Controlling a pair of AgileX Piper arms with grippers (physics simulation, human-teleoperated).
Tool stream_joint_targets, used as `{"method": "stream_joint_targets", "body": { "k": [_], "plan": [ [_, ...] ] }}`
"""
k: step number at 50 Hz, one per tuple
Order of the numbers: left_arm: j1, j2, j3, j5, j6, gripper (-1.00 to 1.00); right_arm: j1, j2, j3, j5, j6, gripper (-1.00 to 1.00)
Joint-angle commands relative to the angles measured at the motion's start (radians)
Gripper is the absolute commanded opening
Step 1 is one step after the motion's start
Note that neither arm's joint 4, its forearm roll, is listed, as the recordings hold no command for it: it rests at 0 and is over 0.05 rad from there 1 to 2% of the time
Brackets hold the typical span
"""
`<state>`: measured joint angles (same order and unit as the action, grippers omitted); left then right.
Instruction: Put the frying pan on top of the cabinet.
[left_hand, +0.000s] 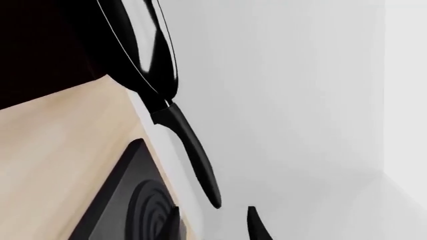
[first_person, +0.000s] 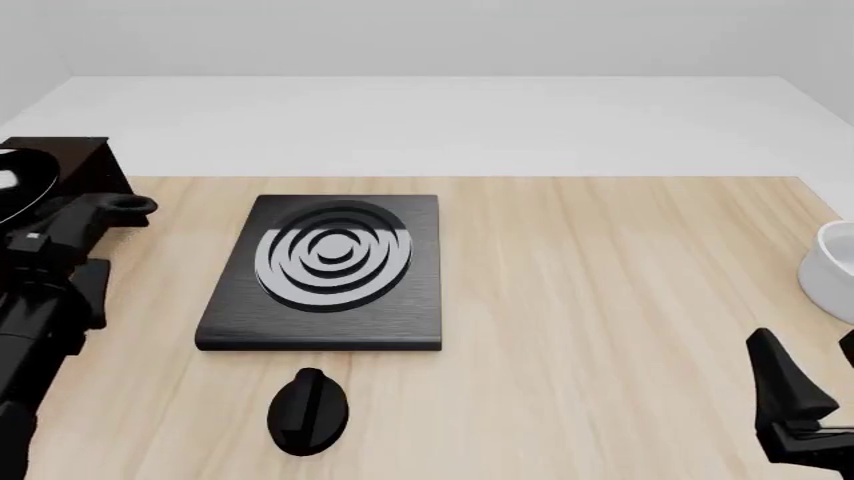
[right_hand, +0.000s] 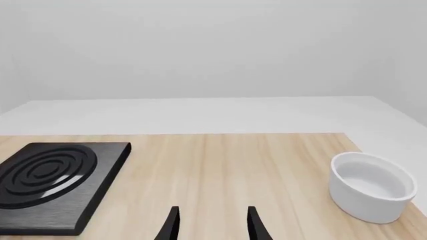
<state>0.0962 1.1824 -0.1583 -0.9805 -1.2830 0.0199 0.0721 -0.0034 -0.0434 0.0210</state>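
Only from the left wrist: frying pan (left_hand: 143, 45) handle beyond parted, empty jaws; right's likewise.

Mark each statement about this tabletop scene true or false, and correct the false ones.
1. The frying pan lies on the stove plate. False: it is at the far left, on the cabinet.
2. A black knob sits on the table in front of the stove plate. True.
3. The white bowl is at the table's left edge. False: it is at the right edge.
4. The right gripper is open and holds nothing. True.
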Motion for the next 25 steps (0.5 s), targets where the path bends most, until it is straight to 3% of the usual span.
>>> {"method": "stream_joint_targets", "body": {
  "k": [1, 2, 4, 9, 14, 19, 22, 23, 25],
  "plan": [
    [0.004, -0.399, 0.126, 0.263, 0.049, 1.00, 0.003, 0.001, -0.001, -0.001, -0.003, 1.00],
    [0.004, -0.490, 0.122, 0.355, 0.083, 1.00, 0.002, -0.003, -0.001, 0.002, -0.003, 1.00],
    [-0.005, -0.559, 0.147, 0.406, 0.078, 1.00, 0.003, -0.011, -0.001, 0.008, -0.001, 1.00],
    [0.005, -0.818, 0.158, 0.680, 0.146, 1.00, -0.002, -0.031, -0.002, 0.025, -0.006, 1.00],
    [0.023, -1.156, 0.154, 1.024, 0.223, 1.00, -0.008, -0.054, -0.005, 0.050, -0.009, 1.00],
    [0.034, -1.182, 0.111, 1.062, 0.306, 1.00, -0.011, -0.058, -0.010, 0.058, -0.008, 1.00],
    [0.031, -1.182, 0.103, 1.062, 0.321, 1.00, -0.006, -0.062, -0.011, 0.063, -0.006, 1.00],
    [0.056, -1.182, 0.069, 1.060, 0.385, 1.00, -0.008, -0.064, -0.012, 0.065, -0.007, 1.00],
    [0.043, -1.182, 0.071, 1.040, 0.407, 1.00, -0.011, -0.068, -0.014, 0.068, -0.007, 1.00]
  ]
}}
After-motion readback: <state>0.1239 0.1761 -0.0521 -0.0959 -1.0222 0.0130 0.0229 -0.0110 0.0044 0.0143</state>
